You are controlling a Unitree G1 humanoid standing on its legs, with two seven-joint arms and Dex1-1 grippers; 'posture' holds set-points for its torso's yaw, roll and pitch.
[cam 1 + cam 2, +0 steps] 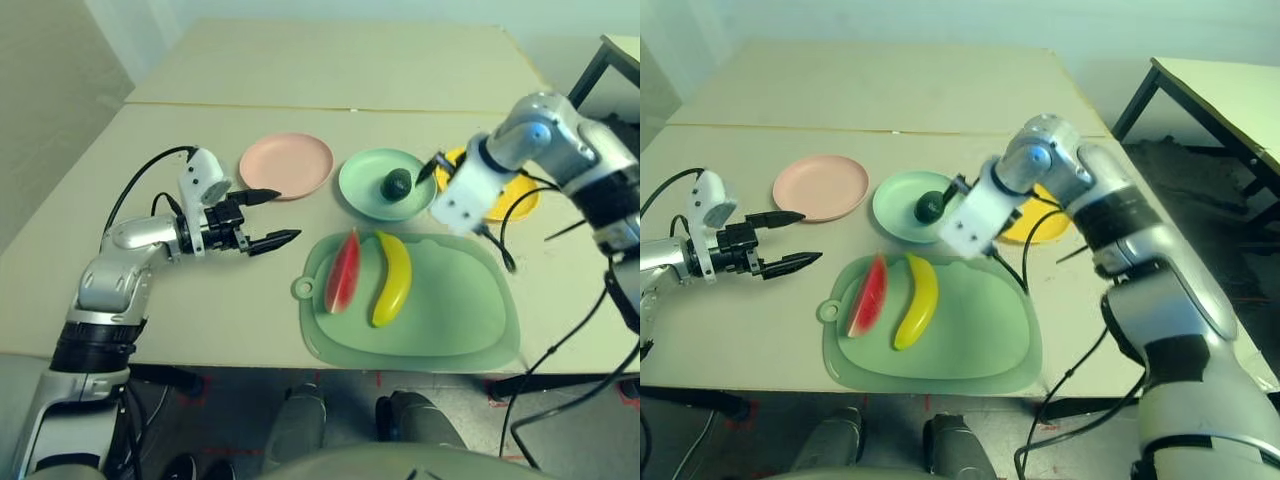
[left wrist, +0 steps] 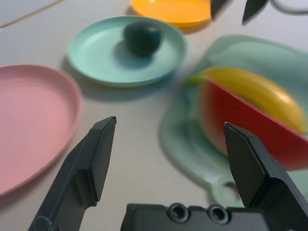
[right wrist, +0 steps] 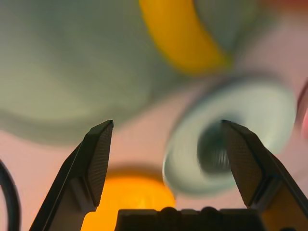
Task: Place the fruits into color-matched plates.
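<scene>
Your bench is a pale, smooth top with a seam running across it beyond the plates. Past its far edge stands a light wall; off to the right of the cutting mat, beyond the bench, you have a second pale table on dark legs. Dark cables hang down on the mat's right side, and the floor below the mat's near edge is grey with red marks.

Your left arm reaches in from the mat's left, the left tool pointing toward the mat, level above the bench, its fingers wide apart with nothing between them. Your right arm comes from the mat's right and bends over the yellow plate; the right tool is beyond the mat, close to the green plate, its fingers wide and holding nothing.

The avocado sits on the green plate, just beyond the mat. The watermelon wedge lies on the mat's left part, and the banana lies beside it, on the right. The pink plate is beyond the mat to the left, bare; the yellow plate is beyond it to the right, partly hidden by your right arm.
</scene>
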